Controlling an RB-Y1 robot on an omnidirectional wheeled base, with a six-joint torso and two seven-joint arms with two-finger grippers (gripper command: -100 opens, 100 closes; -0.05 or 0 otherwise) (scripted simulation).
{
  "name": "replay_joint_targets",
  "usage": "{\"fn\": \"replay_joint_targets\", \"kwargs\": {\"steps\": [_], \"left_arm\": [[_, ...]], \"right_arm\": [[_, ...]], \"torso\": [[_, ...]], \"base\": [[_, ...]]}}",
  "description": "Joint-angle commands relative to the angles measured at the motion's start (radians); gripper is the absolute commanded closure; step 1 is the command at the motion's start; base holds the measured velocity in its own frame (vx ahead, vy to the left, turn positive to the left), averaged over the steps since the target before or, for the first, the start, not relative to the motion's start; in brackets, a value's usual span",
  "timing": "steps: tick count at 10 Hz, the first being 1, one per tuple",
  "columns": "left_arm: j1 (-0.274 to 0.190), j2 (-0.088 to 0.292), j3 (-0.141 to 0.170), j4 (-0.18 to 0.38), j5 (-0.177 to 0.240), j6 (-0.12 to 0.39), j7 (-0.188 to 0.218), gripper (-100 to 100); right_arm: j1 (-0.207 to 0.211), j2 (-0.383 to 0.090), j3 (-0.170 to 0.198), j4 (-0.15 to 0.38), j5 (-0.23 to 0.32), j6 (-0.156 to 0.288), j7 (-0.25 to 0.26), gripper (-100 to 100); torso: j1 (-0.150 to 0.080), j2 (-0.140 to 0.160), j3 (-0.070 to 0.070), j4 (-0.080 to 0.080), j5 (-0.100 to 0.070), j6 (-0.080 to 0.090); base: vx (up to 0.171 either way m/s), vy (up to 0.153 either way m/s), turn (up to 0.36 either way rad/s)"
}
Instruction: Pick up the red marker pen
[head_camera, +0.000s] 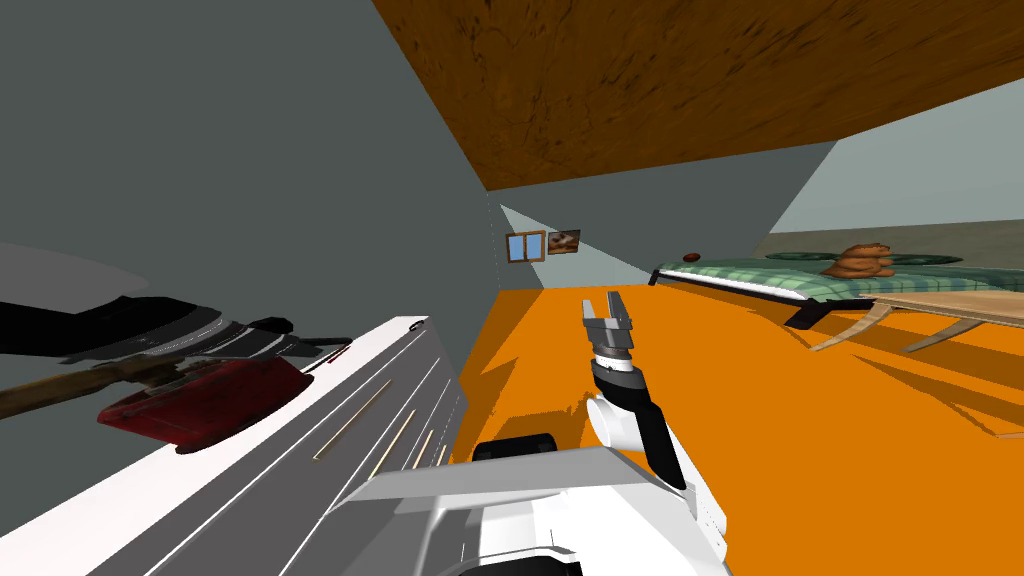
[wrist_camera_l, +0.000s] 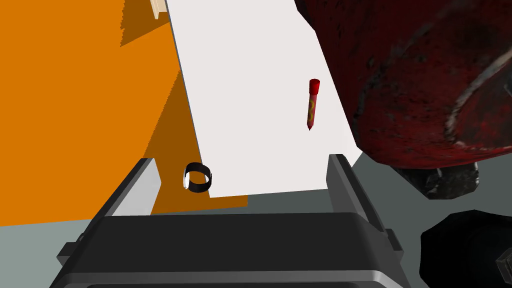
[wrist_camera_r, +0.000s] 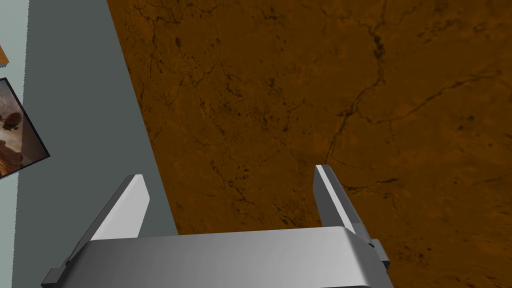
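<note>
Fingers of the left gripper (wrist_camera_l: 242, 160) are standing wide apart over the white table (wrist_camera_l: 250, 100). Red marker pen (wrist_camera_l: 312, 104) is lying flat ahead, offset toward the finger nearer the dark red object (wrist_camera_l: 425, 75), long axis pointing away from the gripper. Right gripper (head_camera: 605, 300) is hanging open, well apart.

A scuffed dark red object (wrist_camera_l: 425, 75) sits on a white cabinet top (wrist_camera_l: 250, 75), a small black ring (wrist_camera_l: 198, 177) at its edge, a green bed (head_camera: 770, 275) well apart.
</note>
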Motion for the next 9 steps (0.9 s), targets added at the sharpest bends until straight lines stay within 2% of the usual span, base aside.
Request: {"fn": "replay_joint_targets", "kwargs": {"steps": [1,2,3,7,8,9], "left_arm": [[0.001,0.013,0.021,0.031,0.003,-0.002,0.002,-100],[-0.001,0.005,0.01,0.013,0.002,0.004,-0.002,-100],[0.0,0.005,0.012,0.014,0.002,0.005,-0.002,100],[-0.001,0.005,0.011,0.014,0.002,0.005,-0.002,100],[-0.001,0.005,0.011,0.014,0.002,0.005,-0.002,0],[0.016,-0.016,0.003,-0.001,-0.004,0.001,-0.003,-100]], "right_arm": [[0.0,0.0,0.0,0.0,0.0,0.0,0.0,0],[0.0,0.0,0.0,0.0,0.0,0.0,0.0,0],[0.0,0.0,0.0,0.0,0.0,0.0,0.0,0],[0.0,0.0,0.0,0.0,0.0,0.0,0.0,0],[0.0,0.0,0.0,0.0,0.0,0.0,0.0,0],[0.0,0.0,0.0,0.0,0.0,0.0,0.0,0]], "torso": [[0.0,0.0,0.0,0.0,0.0,0.0],[0.0,0.001,0.001,0.001,0.0,0.0],[0.005,-0.003,-0.001,0.0,0.001,0.0],[0.012,-0.01,-0.005,-0.002,0.003,0.0],[0.012,-0.01,-0.006,-0.002,0.003,0.0],[0.012,-0.01,-0.006,-0.002,0.003,0.0]], "base": [[-0.174,-0.164,0.063],[-0.065,-0.063,0.015],[-0.012,-0.013,0.0],[-0.002,-0.002,0.0],[0.0,0.0,0.0],[0.091,0.067,-0.096]]}}
